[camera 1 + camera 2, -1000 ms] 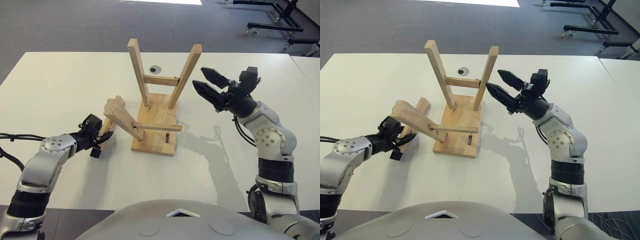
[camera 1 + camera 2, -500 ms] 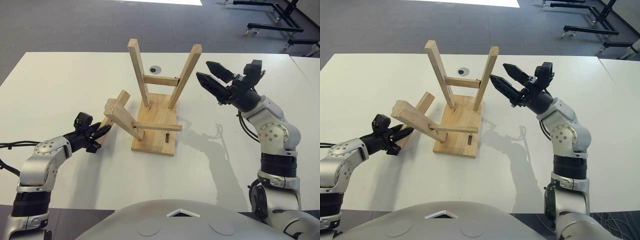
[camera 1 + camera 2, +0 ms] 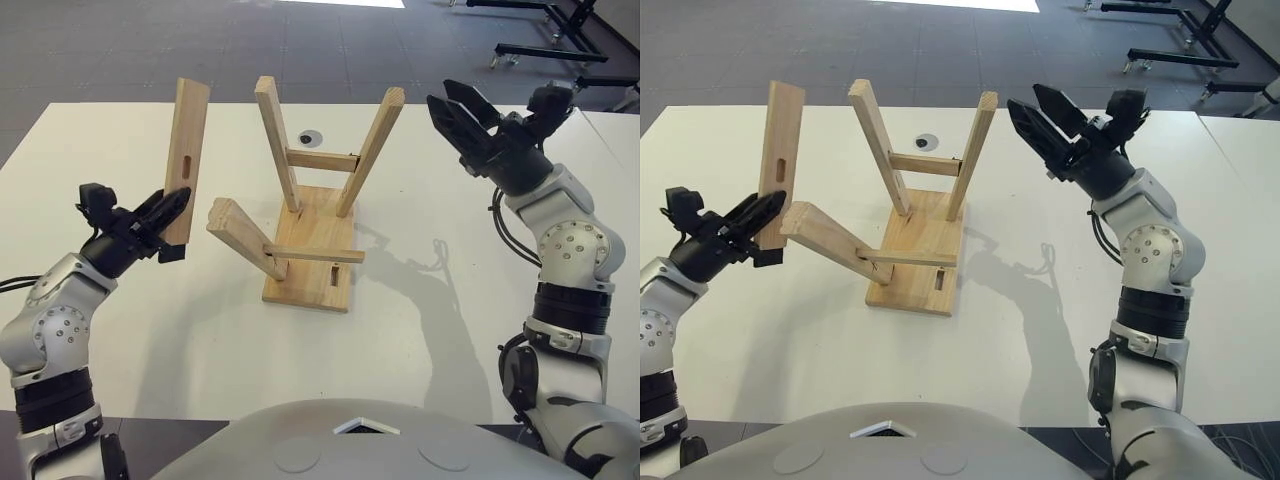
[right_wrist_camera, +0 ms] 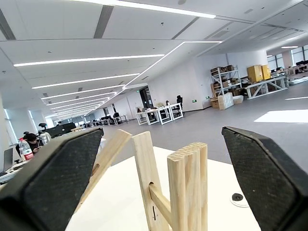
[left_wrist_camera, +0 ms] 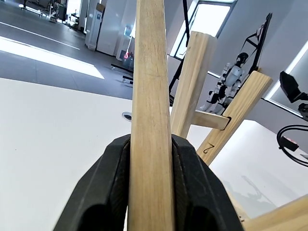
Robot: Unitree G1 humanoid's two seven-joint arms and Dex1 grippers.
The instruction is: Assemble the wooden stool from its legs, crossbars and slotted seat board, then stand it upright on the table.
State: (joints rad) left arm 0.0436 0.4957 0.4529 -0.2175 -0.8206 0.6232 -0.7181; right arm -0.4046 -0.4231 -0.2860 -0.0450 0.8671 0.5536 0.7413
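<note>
Wooden leg [image 3: 188, 130] stands pinched, apparently by its lower end, in the left gripper [image 3: 177, 202]; the seat board [image 3: 318, 283] lies between that and the wide-open right gripper [image 3: 441, 92]. Held so low, it may swing.

White table [image 3: 110, 170] is seen under the right gripper [image 3: 438, 92], with a round cable port [image 3: 311, 138] set in it off to that gripper's left. Dark grey tiled floor [image 3: 130, 50] is seen beyond. Black wheeled frames [image 3: 545, 45] are parked far past the gripper. A second white table [image 3: 625, 130] is placed just beside, on its right. Ahead of the gripper, in its wrist view, an open hall is shown: long ceiling strip lights [image 4: 96, 60], desks [image 4: 159, 115], shelving [image 4: 219, 82] with yellow boxes.
</note>
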